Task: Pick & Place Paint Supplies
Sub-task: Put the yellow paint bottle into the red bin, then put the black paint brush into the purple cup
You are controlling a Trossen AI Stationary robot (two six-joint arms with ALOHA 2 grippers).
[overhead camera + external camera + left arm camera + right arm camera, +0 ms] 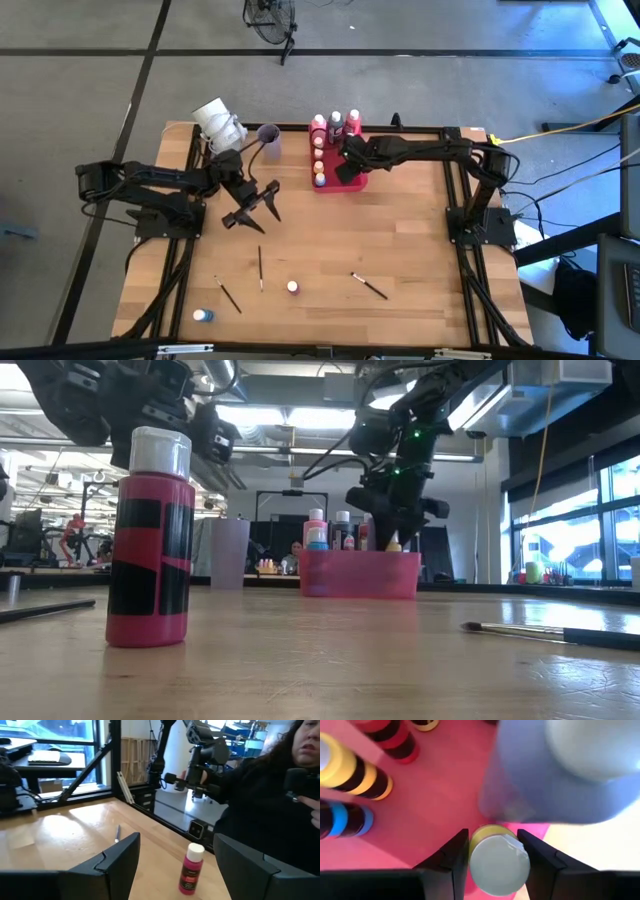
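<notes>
With right pincer (492, 851) clamped on upright yellow, pale-capped paint bottle (499, 860) directly above pink-red rectangular tray (440, 795): lower vertically. Left pincer (255, 207) waits open.

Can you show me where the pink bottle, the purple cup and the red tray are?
pink bottle (150, 550): low view, on its label.
purple cup (268, 133): high view, on its rim.
red tray (360, 575): low view, on its front wall.

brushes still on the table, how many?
3 in the high view: one at the front left, one just right of it, one at the front right. Any inside the lilac cup would be hidden.
</notes>
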